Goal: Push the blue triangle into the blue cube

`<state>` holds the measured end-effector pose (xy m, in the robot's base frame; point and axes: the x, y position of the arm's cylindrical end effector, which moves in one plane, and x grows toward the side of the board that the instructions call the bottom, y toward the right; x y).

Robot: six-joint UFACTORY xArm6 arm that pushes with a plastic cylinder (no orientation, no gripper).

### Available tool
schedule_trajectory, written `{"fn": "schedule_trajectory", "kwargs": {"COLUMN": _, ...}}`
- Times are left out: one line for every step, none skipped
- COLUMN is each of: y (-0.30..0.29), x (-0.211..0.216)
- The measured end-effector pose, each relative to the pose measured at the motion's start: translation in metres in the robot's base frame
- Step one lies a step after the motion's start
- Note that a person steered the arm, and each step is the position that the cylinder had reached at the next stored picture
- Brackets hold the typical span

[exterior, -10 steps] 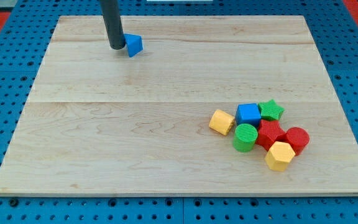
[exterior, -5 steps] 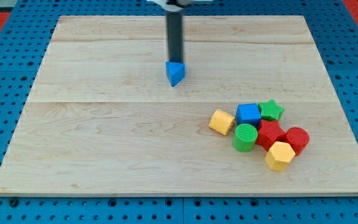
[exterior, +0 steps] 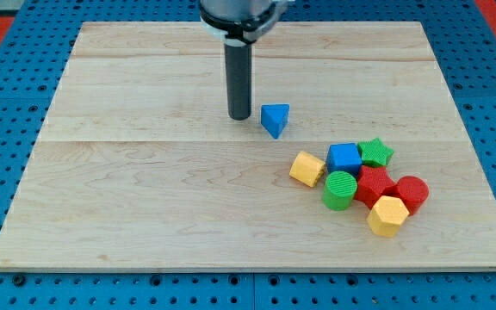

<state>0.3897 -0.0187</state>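
The blue triangle (exterior: 275, 119) lies on the wooden board (exterior: 145, 207), a little right of its middle. The blue cube (exterior: 344, 158) sits to its lower right, at the top of a cluster of blocks, with a gap of bare wood between the two. My tip (exterior: 239, 116) stands just left of the blue triangle, a small gap apart from it. The rod rises straight up to the grey end of the arm at the view's top.
Around the blue cube are a green star (exterior: 375, 153), a yellow cube (exterior: 307, 169), a green cylinder (exterior: 340, 190), a red block (exterior: 374, 184), a red cylinder (exterior: 412, 193) and a yellow hexagon (exterior: 387, 215). A blue pegboard surrounds the board.
The blue triangle has moved from the board's top left down and to the right, toward the cluster. My tip moved with it, and now stands left of it.
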Motion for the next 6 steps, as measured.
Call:
{"fn": "schedule_trajectory", "kwargs": {"y": 0.045, "x": 0.032}}
{"fn": "schedule_trajectory", "kwargs": {"y": 0.06, "x": 0.041}}
{"fn": "schedule_trajectory", "kwargs": {"y": 0.06, "x": 0.019}}
{"fn": "schedule_trajectory", "kwargs": {"y": 0.094, "x": 0.03}}
{"fn": "schedule_trajectory", "kwargs": {"y": 0.118, "x": 0.089}}
{"fn": "schedule_trajectory", "kwargs": {"y": 0.12, "x": 0.054}}
